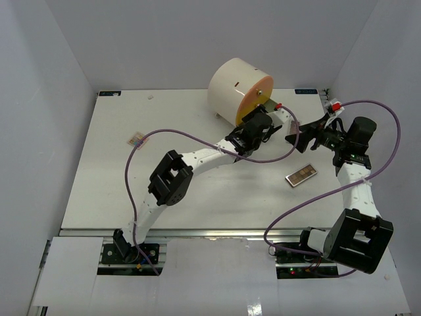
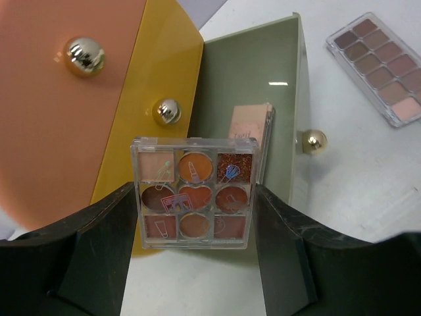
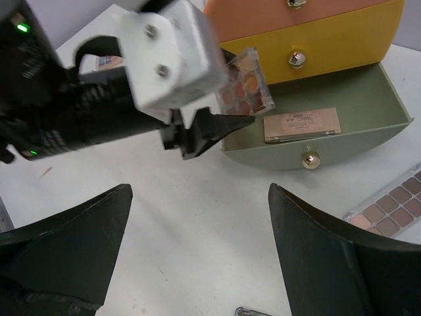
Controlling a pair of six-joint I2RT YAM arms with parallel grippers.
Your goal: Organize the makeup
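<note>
My left gripper (image 2: 194, 191) is shut on a square clear palette (image 2: 192, 197) of nine orange and brown pans, gripped by its two side edges. It hangs just in front of the open green bottom drawer (image 2: 250, 79) of the round drawer box (image 1: 238, 87). A flat peach palette (image 3: 301, 125) lies inside that drawer. From the right wrist, the held palette (image 3: 247, 80) sits at the drawer's left corner. My right gripper (image 3: 197, 224) is open over bare table in front of the drawer. A long brown-toned palette (image 1: 300, 175) lies on the table to the right.
The yellow drawer (image 2: 161, 72) and the orange drawer (image 2: 59, 112) above the green one are closed, each with a gold knob. A small pink flat item (image 1: 137, 139) lies far left on the table. Grey walls close in the table on three sides.
</note>
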